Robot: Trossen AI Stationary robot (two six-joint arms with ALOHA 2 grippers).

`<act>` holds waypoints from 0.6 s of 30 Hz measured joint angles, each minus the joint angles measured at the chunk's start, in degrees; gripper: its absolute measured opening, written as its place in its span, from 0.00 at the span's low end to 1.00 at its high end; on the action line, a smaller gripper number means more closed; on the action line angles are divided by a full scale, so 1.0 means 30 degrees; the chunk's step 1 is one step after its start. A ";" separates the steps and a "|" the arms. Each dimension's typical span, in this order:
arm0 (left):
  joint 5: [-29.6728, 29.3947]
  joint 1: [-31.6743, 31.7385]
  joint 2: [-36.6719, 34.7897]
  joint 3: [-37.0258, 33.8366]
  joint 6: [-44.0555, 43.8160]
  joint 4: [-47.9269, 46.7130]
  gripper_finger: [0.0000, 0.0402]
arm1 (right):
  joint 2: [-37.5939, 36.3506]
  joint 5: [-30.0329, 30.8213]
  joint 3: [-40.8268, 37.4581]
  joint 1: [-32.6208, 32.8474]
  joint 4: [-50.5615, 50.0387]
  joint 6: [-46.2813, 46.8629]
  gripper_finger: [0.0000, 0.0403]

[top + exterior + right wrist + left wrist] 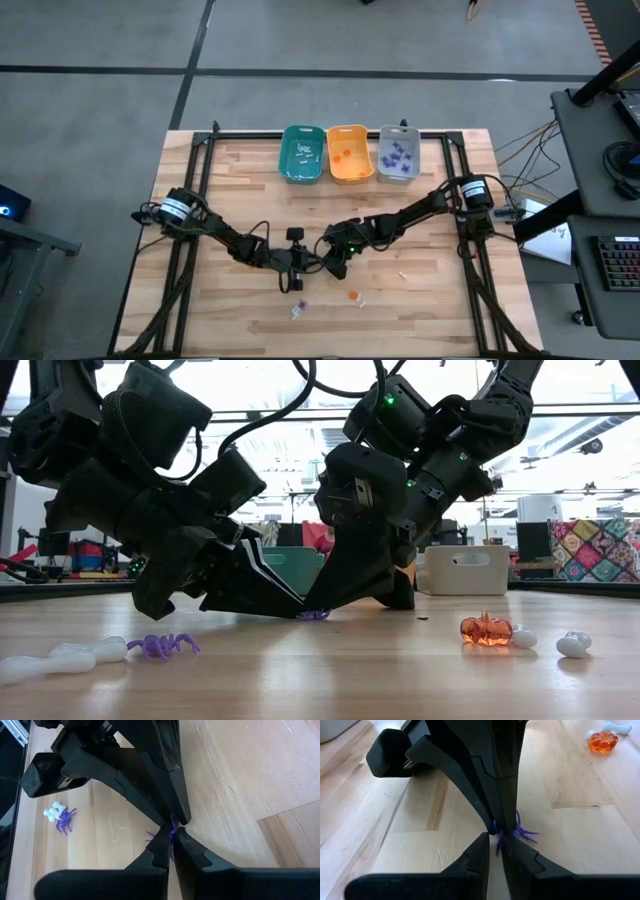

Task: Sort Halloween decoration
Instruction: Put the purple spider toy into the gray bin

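- The tabletop (420,300) carries a teal bin (301,153), an orange bin (349,152) and a grey bin (399,155) side by side at its far edge.
- The left pincer (305,264) and right pincer (332,262) meet tip to tip at mid-table, both pinched nearly shut on one purple spider (520,831), crowding it.
- Near the front edge lie an orange pumpkin (486,629), white bones (60,657) and another purple spider (160,646).

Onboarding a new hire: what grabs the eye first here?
Both pincers meet tip to tip at mid-table, the left pincer and right pincer pinching one purple spider between them. Three bins, teal, orange and grey, line the far edge. An orange pumpkin lies loose nearby.
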 joint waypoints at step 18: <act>-0.2031 -0.0212 -0.3817 -0.2832 -0.0056 -0.0159 0.09 | -0.2641 0.0078 -0.0080 -0.0605 -0.1767 -0.1657 0.02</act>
